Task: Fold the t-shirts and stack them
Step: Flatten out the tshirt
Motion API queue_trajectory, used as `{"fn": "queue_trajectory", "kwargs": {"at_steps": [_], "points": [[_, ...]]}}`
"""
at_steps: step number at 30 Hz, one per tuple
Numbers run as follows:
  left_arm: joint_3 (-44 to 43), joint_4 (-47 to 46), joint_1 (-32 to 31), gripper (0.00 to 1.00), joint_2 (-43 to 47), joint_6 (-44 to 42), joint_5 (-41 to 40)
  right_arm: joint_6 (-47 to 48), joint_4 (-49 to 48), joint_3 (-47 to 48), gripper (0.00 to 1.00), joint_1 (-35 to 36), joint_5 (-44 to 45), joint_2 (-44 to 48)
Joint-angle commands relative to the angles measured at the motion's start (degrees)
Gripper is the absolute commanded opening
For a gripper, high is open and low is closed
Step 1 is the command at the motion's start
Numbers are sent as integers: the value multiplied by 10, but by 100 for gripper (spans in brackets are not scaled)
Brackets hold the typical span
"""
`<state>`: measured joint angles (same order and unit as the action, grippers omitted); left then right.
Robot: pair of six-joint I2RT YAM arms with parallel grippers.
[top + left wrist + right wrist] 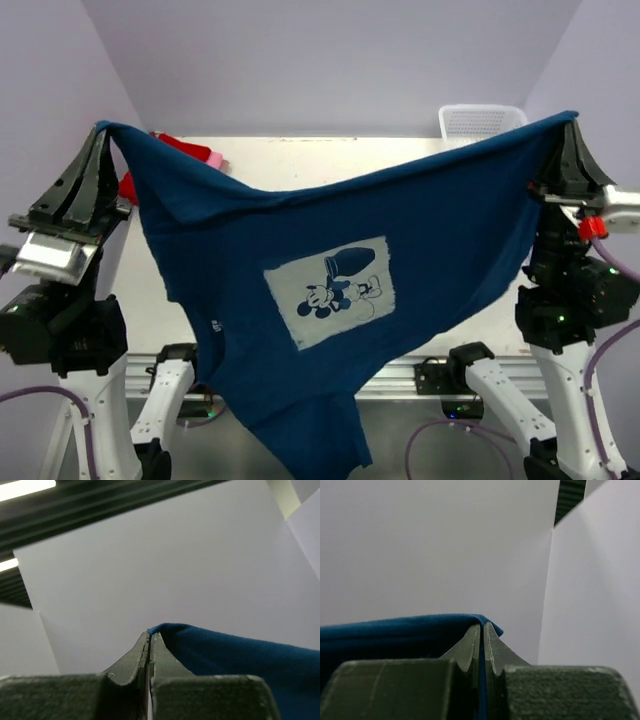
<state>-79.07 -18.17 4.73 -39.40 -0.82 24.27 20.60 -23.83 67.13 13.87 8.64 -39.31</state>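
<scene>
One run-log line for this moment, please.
stage: navy t-shirt held up, spread wide | left gripper: shut on its edge | right gripper: shut on opposite edge | red t-shirt: on table behind

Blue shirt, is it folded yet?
Not yet. A red shirt and a pink shirt already lie at the table's far left. The blue shirt hangs spread out, pinched in the left tool and the right tool. Folding and stacking it remain.

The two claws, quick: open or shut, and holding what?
Left gripper: shut on a corner of the navy t-shirt.
Right gripper: shut on the shirt's other corner.
</scene>
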Motion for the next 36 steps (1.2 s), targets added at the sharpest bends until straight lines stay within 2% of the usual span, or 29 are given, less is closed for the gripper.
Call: {"fn": "queue_trajectory", "kwargs": {"at_steps": [1, 5, 8, 11, 14, 17, 22, 26, 31, 36], "points": [[101, 32, 1, 0, -12, -30, -89, -44, 69, -45, 0, 1, 116, -52], [249, -11, 1, 0, -66, 3, -112, -117, 106, -117, 0, 1, 173, -151], [331, -58, 1, 0, -110, 34, -126, -164, 76, -179, 0, 5, 186, -211], [378, -94, 5, 0, -172, 55, -130, -184, 69, -176, 0, 7, 201, -291], [388, -115, 5, 0, -197, 59, -120, -187, 43, -178, 0, 8, 197, -307], [365, -113, 6, 0, -182, 48, -118, -178, 5, -186, 0, 14, 190, -267], [303, -75, 5, 0, -131, 31, -96, -108, -33, -194, 0, 49, 184, -177], [270, -31, 3, 0, -41, 25, -73, -72, -45, -205, 0, 77, 159, -65], [185, 50, 2, 0, 75, 14, -55, -71, 3, -198, 0, 84, 74, 71], [113, 110, -4, 0, 107, 13, -39, -49, 66, -171, 0, 84, 61, 168]]}}
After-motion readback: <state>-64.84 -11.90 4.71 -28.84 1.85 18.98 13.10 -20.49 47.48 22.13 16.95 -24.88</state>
